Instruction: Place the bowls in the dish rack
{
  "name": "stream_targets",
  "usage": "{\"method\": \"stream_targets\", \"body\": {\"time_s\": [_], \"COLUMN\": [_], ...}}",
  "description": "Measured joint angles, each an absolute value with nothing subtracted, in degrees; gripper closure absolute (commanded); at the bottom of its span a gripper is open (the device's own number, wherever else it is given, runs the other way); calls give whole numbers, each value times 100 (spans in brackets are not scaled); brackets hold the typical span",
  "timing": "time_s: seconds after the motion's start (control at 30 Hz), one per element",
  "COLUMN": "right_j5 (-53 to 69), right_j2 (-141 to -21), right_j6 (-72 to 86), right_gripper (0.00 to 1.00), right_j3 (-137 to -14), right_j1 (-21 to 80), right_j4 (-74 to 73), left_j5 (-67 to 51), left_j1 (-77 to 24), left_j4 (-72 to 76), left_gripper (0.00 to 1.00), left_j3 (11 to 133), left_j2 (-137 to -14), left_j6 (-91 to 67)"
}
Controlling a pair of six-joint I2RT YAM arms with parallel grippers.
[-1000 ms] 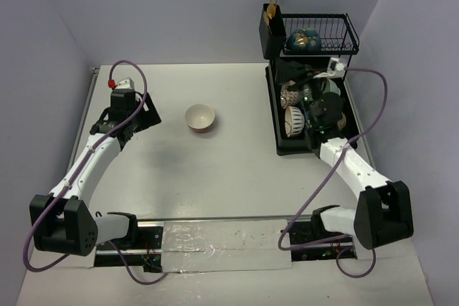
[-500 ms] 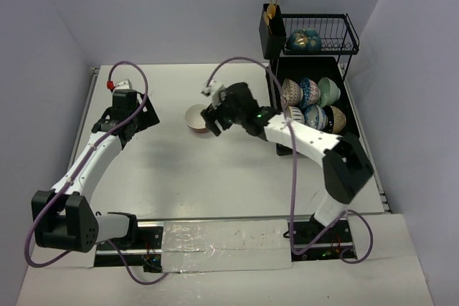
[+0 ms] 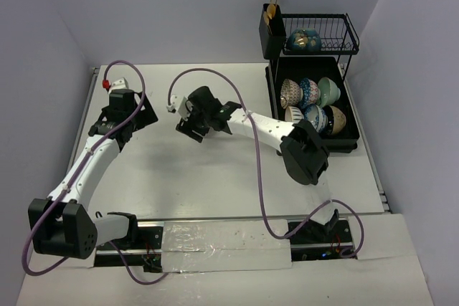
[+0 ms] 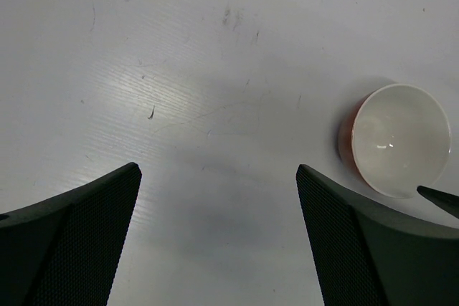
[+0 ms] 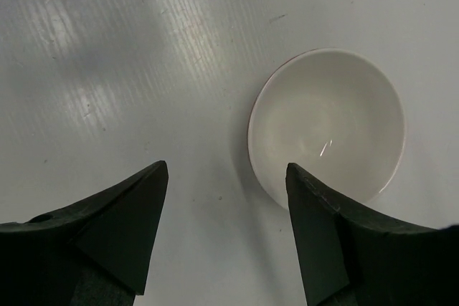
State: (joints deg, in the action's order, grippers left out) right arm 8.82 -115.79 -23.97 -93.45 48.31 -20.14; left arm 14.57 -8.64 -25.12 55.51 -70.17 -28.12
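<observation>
I see the small round ceramic bowl [image 5: 326, 127], white inside and red outside, upright on the white counter [image 3: 215, 177], well left of the black wire dish rack [image 3: 274, 109]. My right end effector [image 5: 226, 166] hovers there too, open and empty. My left end effector [image 4: 218, 170], farther left of the rack, is open too.

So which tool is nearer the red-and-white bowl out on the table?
Right. The right tool hangs open just above the bowl; the left tool, also open, is farther off to its left.
</observation>
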Motion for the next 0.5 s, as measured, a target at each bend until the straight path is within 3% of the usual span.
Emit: {"method": "stream_targets", "body": {"time_s": [0.3, 0.5], "right_j5": [718, 626], "right_j2": [-12307, -12573], "right_j6": [-2670, -2744], "right_gripper": [31, 42], "right_j3": [-9900, -9981], "right_j1": [4831, 4831], "right_j4": [-2239, -2362], "left_j5": [1450, 1444], "left_j1": [-864, -864], "left_j4": [-2512, -2510], "left_gripper": [5, 5], "left_j3": [5551, 5551], "left_j2": [-7002, -7000], "left_j6": [-2812, -2812]}}
